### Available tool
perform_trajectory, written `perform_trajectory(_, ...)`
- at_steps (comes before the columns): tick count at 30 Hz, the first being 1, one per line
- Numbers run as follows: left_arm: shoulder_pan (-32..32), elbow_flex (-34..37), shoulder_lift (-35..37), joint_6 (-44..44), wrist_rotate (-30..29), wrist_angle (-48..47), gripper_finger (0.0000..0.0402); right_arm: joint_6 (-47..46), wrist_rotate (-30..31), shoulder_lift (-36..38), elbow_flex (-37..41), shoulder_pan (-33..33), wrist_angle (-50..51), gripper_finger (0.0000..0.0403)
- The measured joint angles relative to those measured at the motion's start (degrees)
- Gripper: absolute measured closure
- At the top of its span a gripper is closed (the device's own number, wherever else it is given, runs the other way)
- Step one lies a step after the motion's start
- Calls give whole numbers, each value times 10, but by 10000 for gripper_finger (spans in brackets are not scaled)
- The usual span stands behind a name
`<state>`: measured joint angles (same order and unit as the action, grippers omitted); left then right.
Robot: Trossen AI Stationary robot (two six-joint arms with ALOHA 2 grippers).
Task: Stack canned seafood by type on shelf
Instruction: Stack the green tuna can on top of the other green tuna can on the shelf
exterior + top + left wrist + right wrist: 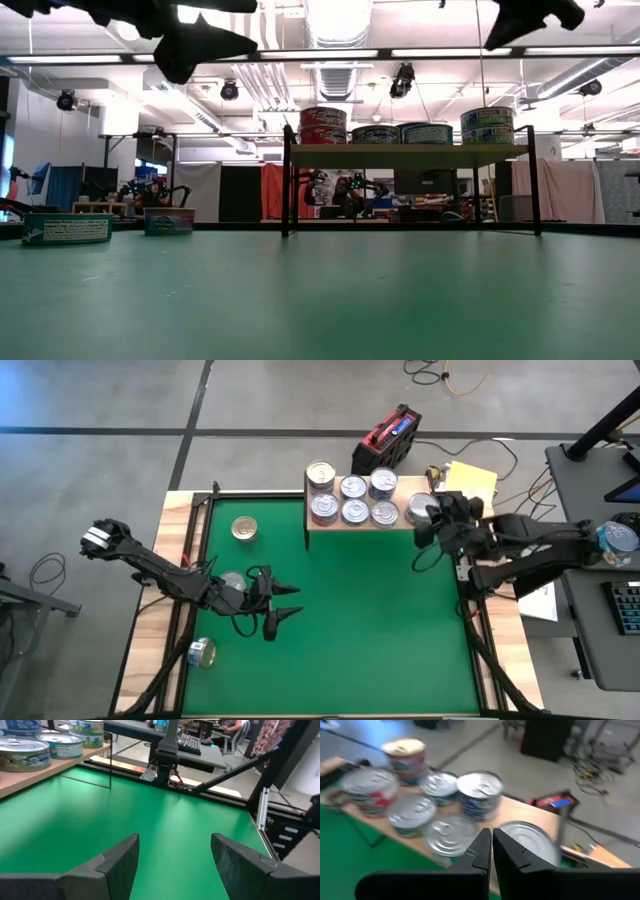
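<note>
With most tins already on the shelf (395, 520), the empty, part-open left gripper (283, 604) should descend squarely over the silver-topped tin (232, 582) beside its wrist, while the right gripper (424, 525), fingers pressed together, waits by the shelf's end.

Mat (370, 610): plain green, light wooden border.
Shelf (400, 523): light wood top; thin black legs in the low view.
Cans on shelf (354, 512): silver lids, bluish labels; one stack (323, 125) with red-and-white label.
Gold-topped can (244, 528): gold lid, alone on the green.
Can on the border (202, 653): on its side, silver end, blue-white label.
Left gripper (283, 604): dark, near black.
Right gripper (428, 520): same dark finish.
Case behind shelf (385, 440): black, with red and blue.
Notepad (472, 482): yellow.
Floor (100, 420): grey, dark lines.
</note>
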<state>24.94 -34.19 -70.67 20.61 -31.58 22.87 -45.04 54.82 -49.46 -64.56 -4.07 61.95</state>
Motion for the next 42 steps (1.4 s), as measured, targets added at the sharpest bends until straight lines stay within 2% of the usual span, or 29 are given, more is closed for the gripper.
perform_trajectory(5,2,-11,1,10,-9,-13,171,10,-49,-21,-37,83,67,394)
perform_trajectory(10,2,-25,1,12,-10,-33,171,59,-100,-31,-33,156,67,394)
perform_trajectory(17,2,-51,1,14,-11,-80,171,100,-122,-40,10,224,39,394)
perform_trajectory(25,2,-63,1,14,-20,-104,171,125,-135,-39,64,247,-20,394)
perform_trajectory(42,2,-62,1,10,-25,-106,171,147,-133,-44,102,246,-98,394)
